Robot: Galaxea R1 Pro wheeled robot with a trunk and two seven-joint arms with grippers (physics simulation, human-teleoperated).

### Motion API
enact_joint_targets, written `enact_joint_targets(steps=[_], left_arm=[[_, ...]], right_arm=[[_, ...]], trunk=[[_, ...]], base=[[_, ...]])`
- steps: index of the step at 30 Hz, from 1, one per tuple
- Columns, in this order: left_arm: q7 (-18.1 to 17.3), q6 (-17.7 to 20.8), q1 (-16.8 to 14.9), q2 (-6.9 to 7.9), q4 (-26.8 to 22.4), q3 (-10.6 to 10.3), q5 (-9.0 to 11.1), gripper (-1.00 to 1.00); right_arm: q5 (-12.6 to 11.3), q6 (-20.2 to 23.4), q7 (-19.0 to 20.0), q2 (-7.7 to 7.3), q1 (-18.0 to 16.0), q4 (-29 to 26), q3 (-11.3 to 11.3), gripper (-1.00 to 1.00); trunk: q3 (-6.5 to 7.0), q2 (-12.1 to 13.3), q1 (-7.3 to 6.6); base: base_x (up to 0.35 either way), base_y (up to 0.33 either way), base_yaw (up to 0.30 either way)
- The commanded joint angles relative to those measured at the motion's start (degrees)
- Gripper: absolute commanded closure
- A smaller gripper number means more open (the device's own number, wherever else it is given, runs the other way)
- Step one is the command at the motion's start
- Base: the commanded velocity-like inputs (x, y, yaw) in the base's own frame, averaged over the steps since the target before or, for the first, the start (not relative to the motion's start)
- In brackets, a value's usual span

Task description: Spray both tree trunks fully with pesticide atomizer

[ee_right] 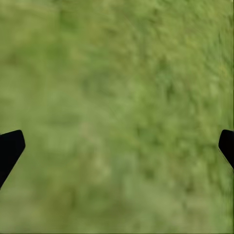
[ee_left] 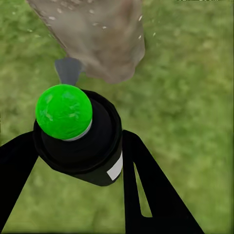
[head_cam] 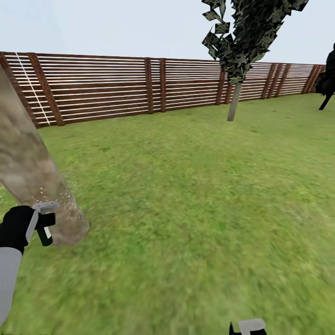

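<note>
My left gripper (head_cam: 43, 222) is shut on the pesticide atomizer (head_cam: 45, 235), a small near-black bottle with a white label. In the left wrist view the atomizer (ee_left: 80, 146) shows a bright green top, gripped between the two black fingers (ee_left: 146, 190). It sits right beside the base of a thick beige-grey tree trunk (head_cam: 28, 172), which leans across the left of the head view. White pesticide speckles (head_cam: 70, 204) dot the lower trunk (ee_left: 97, 39). A second tree (head_cam: 234, 101) stands far off by the fence. My right gripper (ee_right: 117, 146) is open over bare grass, low at the bottom edge (head_cam: 249, 327).
Green lawn (head_cam: 186, 195) spreads ahead and to the right. A brown slatted wooden fence (head_cam: 102, 86) closes the back. A near-black tree (head_cam: 328, 74) stands at the far right.
</note>
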Motion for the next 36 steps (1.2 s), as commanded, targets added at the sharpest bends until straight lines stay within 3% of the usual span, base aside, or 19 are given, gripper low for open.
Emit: enact_joint_targets(steps=[1,11,18,32,33,34,36], left_arm=[[-0.3,0.2,-0.1,-0.09,-0.1,0.1,-0.6,1.0],[-0.3,0.1,0.0,-0.23,-0.1,0.0,-0.6,1.0],[-0.1,-0.3,0.1,-0.23,0.0,0.0,-0.6,1.0],[-0.5,-1.0,1.5,-0.32,0.9,0.2,0.0,1.0],[-0.6,-2.8,2.2,-0.32,1.1,0.2,0.1,1.0],[-1.2,-5.5,3.4,-0.33,1.1,0.2,0.1,1.0],[-10.2,-9.4,6.5,-0.4,1.1,0.0,-0.3,1.0]], right_arm=[[0.6,-0.1,-0.2,0.02,0.0,0.0,-0.4,-1.0],[0.6,-0.1,-0.2,0.02,0.0,0.0,-0.4,-1.0],[0.6,-0.1,-0.2,0.02,0.0,0.0,-0.4,-1.0],[0.6,-0.1,-0.2,0.02,0.0,0.0,-0.4,-1.0],[0.6,-0.1,-0.2,0.02,0.0,0.0,-0.4,-1.0],[0.6,-0.1,-0.2,0.02,0.0,0.0,-0.4,-1.0],[0.5,-0.1,-0.1,0.02,0.0,0.0,-0.4,-1.0]], trunk=[[-0.05,0.0,0.01],[-0.01,0.0,0.01],[0.18,0.0,0.01],[0.18,0.0,0.01],[0.18,0.0,0.01],[0.18,0.0,0.01],[0.18,0.0,0.01]], base=[[0.218,-0.209,0.269],[0.201,-0.205,0.079],[-0.212,-0.086,-0.077],[-0.005,0.001,0.27],[0.0,0.0,0.277],[0.0,0.0,0.277],[0.0,0.0,0.277]])
